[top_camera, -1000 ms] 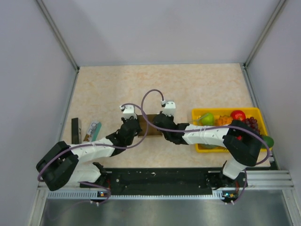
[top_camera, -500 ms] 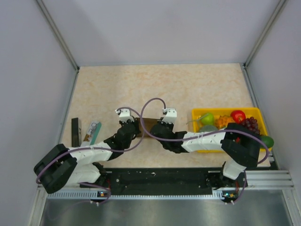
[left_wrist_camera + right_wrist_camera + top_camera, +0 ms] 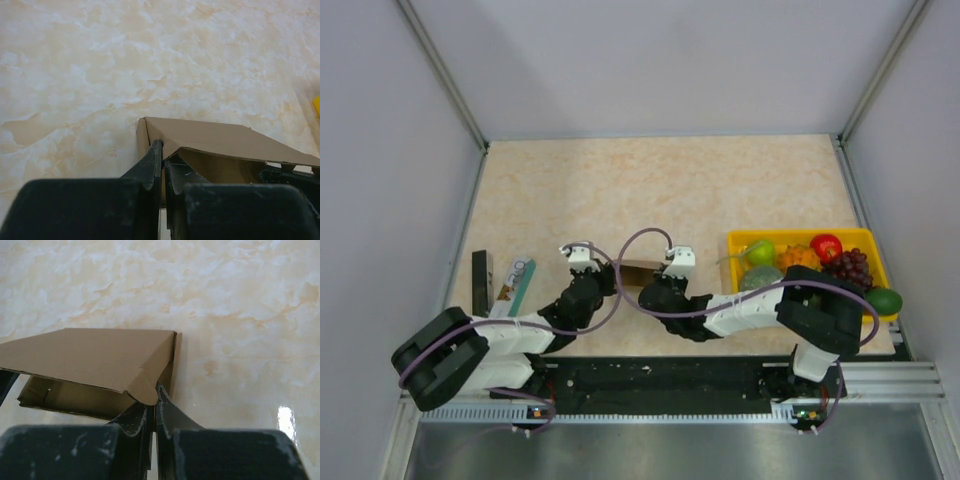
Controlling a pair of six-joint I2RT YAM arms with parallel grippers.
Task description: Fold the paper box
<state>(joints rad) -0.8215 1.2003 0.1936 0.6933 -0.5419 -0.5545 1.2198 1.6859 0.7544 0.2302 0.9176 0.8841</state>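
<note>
From above, the paper box sits just below the frame's centre, mostly hidden between the two wrists. If the arms pull unevenly, I'd expect the thin card to tear or skew. Both arms reach in low from the bottom edge, elbows bent outward.

Left wrist view: the left gripper is pinched shut on the box's left wall at lower centre. It's a narrow bite that could slip.

Right wrist view: the right gripper is clamped on a curled corner flap, which might crease badly.
</note>
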